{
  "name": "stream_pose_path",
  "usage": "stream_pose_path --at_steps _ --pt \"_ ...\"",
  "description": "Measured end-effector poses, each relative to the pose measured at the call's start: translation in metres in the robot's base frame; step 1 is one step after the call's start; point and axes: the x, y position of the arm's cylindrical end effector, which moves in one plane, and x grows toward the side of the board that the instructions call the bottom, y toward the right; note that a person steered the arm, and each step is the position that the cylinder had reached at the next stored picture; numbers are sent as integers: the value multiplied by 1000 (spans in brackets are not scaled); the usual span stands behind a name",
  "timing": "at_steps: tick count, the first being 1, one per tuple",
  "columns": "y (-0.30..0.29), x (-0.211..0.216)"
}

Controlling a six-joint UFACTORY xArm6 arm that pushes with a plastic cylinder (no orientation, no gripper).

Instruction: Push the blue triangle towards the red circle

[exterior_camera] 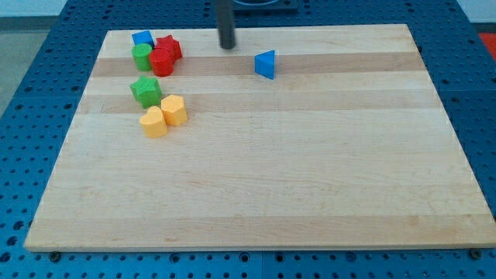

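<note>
The blue triangle [265, 64] stands alone on the wooden board [263, 178], near the view's top, right of centre. The red circle [162, 61] sits at the view's top left in a tight cluster. My tip [227, 46] is near the view's top edge, up and to the left of the blue triangle, apart from it, and well to the right of the red circle.
Around the red circle sit a red star [169, 47], a blue block [142, 39] and a green cylinder [142, 56]. Below them are a green star [146, 91], a yellow hexagon [173, 110] and a yellow block [153, 122]. Blue pegboard surrounds the board.
</note>
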Motion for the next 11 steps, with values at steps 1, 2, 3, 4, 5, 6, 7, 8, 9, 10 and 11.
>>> stream_pose_path --at_steps 1,2,3,4,5,6,7,8,9,10,11 --pt "59 0" --pt "101 16" --pt "109 51" --pt "91 57" --pt "46 57" --pt "21 69" --pt "15 93" --pt "-13 103" --pt "-44 107" --pt "-48 132" --pt "-69 143"
